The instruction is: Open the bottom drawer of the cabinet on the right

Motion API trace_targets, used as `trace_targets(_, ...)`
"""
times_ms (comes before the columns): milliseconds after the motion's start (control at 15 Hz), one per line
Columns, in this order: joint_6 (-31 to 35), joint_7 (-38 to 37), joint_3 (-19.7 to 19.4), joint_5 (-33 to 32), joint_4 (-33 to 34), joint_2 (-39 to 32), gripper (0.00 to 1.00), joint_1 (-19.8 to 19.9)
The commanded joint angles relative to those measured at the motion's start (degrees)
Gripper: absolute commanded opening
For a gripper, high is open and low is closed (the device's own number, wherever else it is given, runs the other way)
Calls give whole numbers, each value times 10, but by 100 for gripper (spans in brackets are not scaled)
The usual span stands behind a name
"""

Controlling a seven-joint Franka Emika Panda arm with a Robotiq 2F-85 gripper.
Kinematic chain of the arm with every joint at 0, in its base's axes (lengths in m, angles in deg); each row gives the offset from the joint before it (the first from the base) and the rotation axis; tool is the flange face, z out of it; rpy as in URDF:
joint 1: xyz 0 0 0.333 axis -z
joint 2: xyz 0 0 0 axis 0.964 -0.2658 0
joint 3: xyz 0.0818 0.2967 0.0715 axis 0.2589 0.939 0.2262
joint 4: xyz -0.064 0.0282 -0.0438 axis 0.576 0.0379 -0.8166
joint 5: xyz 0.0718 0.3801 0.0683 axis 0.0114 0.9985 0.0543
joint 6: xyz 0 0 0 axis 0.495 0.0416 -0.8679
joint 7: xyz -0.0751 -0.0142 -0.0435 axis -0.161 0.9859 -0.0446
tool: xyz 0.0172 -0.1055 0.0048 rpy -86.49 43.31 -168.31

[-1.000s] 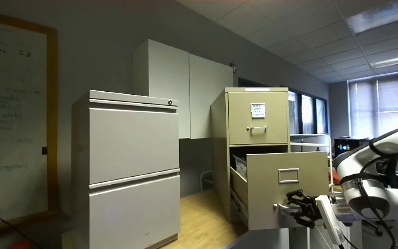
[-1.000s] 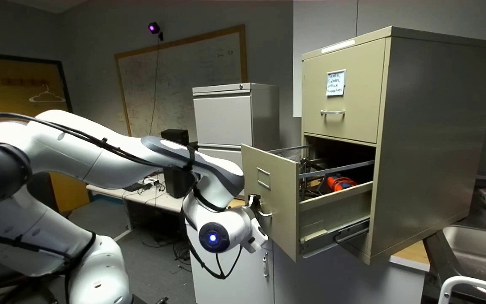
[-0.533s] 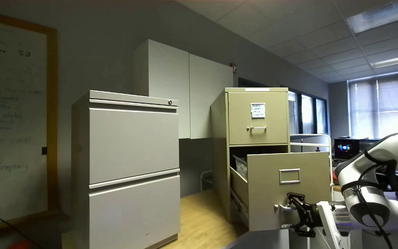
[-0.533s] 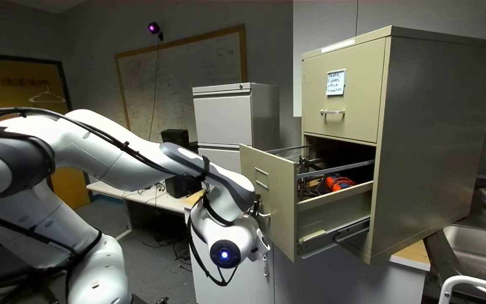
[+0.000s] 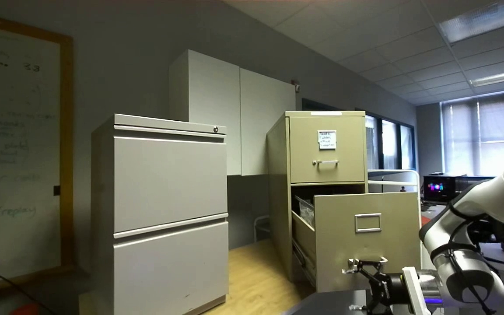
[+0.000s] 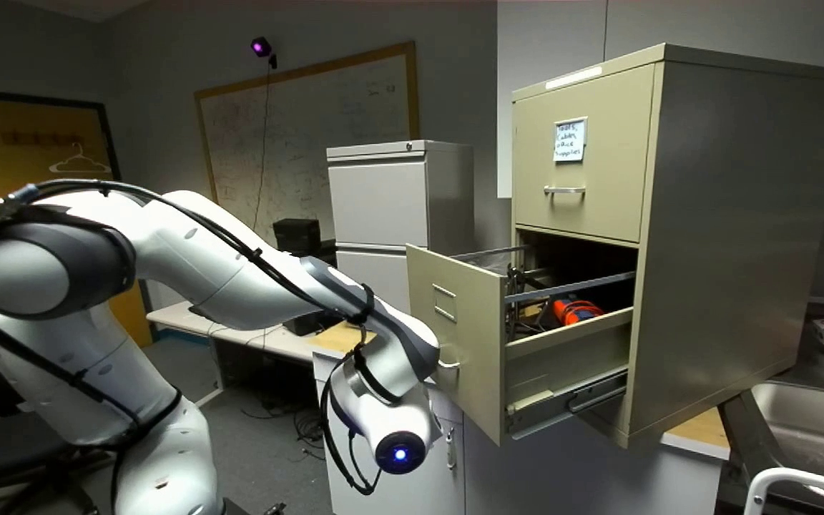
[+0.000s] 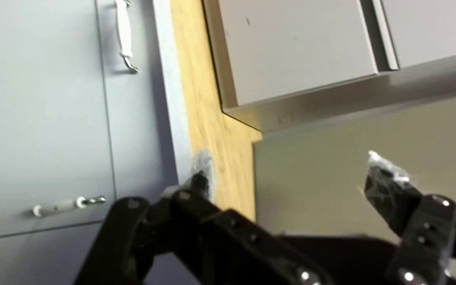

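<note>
The bottom drawer [image 5: 392, 236] of the beige cabinet [image 6: 730, 214] stands pulled well out in both exterior views. Tools and an orange item [image 6: 576, 311] lie inside it. Its small handle [image 6: 448, 365] is free of the jaws. My gripper [image 5: 354, 288] is just in front of the drawer front, low, with its upper finger a little under the handle. In the wrist view the gripper [image 7: 295, 170] is open, its fingers wide apart and nothing between them, the cupboard doors, wooden counter and grey cabinet in the background. The arm hides the gripper in an exterior view. The upper drawer [image 6: 580, 157] is closed.
A pale grey cabinet [image 5: 169, 188] stands beside the beige one on a wooden counter [image 5: 252, 275]. Below are cupboard doors with handles [image 7: 124, 31]. A sink [image 6: 812, 422] and a white rail [image 6: 798, 479] lie on the beige cabinet's far side. White wall cupboards [image 5: 260, 118] hang behind.
My gripper was closed at the handle; it has opened, let go and moved down below it. The arm has shifted with it. The drawer is very slightly farther out.
</note>
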Motion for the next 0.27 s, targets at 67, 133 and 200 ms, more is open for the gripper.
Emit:
trace_targets(67,85,-113,49,-104,1,13,100,-5)
trace_targets(133,109,-144,60,-133,3,21,100,-9)
trace_targets(200,131,-175,72,-164,4,27,100,-13)
